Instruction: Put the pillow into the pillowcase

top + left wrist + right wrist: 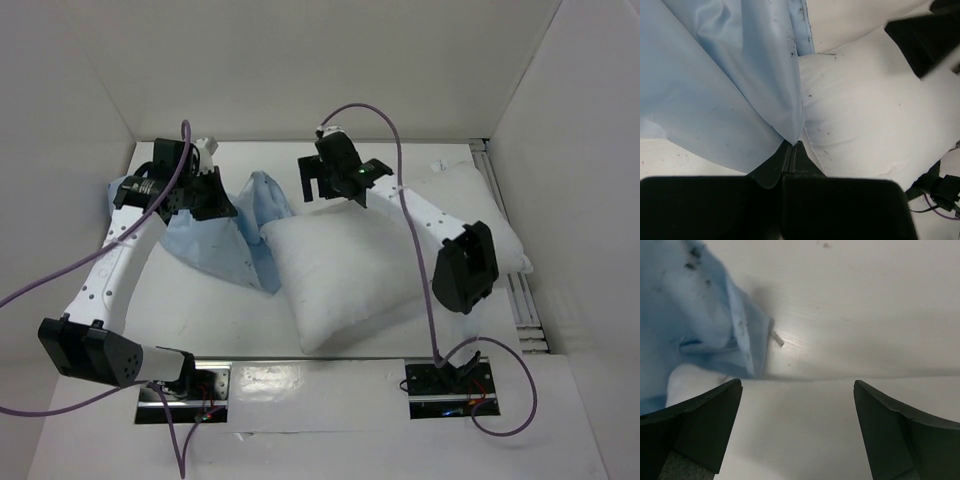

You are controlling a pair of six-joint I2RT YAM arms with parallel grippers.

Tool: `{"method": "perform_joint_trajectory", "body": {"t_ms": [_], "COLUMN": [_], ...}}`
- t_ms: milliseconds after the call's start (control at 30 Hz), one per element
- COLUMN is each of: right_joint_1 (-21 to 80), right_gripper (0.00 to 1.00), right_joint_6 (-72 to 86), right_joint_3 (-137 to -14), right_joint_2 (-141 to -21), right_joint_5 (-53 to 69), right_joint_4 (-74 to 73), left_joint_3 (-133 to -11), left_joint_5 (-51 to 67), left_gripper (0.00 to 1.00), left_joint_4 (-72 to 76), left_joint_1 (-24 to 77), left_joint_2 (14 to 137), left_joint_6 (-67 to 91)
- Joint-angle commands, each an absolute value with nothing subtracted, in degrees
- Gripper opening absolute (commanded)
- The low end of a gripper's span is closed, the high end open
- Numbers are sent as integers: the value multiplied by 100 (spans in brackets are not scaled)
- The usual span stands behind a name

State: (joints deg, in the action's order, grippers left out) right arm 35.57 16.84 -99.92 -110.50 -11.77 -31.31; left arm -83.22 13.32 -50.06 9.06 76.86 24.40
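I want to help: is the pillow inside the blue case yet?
Not yet: the pillow lies mostly bare, only one corner meeting the pillowcase.

No writing, label, brand mark or number was legible on the pillow [350, 280], the pillowcase [215, 248] or anything else in the three views.
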Motion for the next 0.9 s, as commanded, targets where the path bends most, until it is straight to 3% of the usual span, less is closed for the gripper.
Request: {"method": "perform_joint_trajectory", "body": {"t_ms": [0, 200, 367, 433, 467, 500, 533, 667, 867], "right_joint_1": [4112, 5113, 5317, 5317, 5317, 5317, 5317, 5317, 5265], "right_gripper": [100, 100, 99, 85, 48, 20, 0, 0, 0], "right_joint_6": [468, -439, -308, -194, -193, -193, -193, -193, -368], "right_joint_3": [-9634, -9369, -9028, -8878, -8877, -8877, -8877, -8938, -9992], "right_joint_2": [-10091, -9957, -10414, -10529, -10529, -10608, -10608, -10187, -10564], "right_joint_5": [-1055, -1230, -1405, -1599, -1695, -1696, -1748, -1512, -1178], "right_joint_4": [-3207, -4041, -3991, -3797, -3745, -3744, -3683, -3288, -3472], "left_joint_3": [-8622, -8622, -8622, -8622, -8622, -8622, -8622, -8622, -8569], "left_joint_5": [1336, 1283, 1178, 1178, 1178, 1178, 1178, 1178, 1230], "left_gripper": [0, 0, 0, 0, 0, 0, 0, 0, 0], "left_joint_4": [-4904, -4904, -4904, -4904, -4904, -4904, -4904, -4904, -4904], "left_joint_1": [923, 976, 976, 976, 976, 976, 976, 976, 976], "left_joint_2": [7778, 7831, 7831, 7831, 7770, 7770, 7770, 7717, 7664], "left_joint_6": [2435, 2435, 2487, 2487, 2487, 2487, 2487, 2487, 2487]}}
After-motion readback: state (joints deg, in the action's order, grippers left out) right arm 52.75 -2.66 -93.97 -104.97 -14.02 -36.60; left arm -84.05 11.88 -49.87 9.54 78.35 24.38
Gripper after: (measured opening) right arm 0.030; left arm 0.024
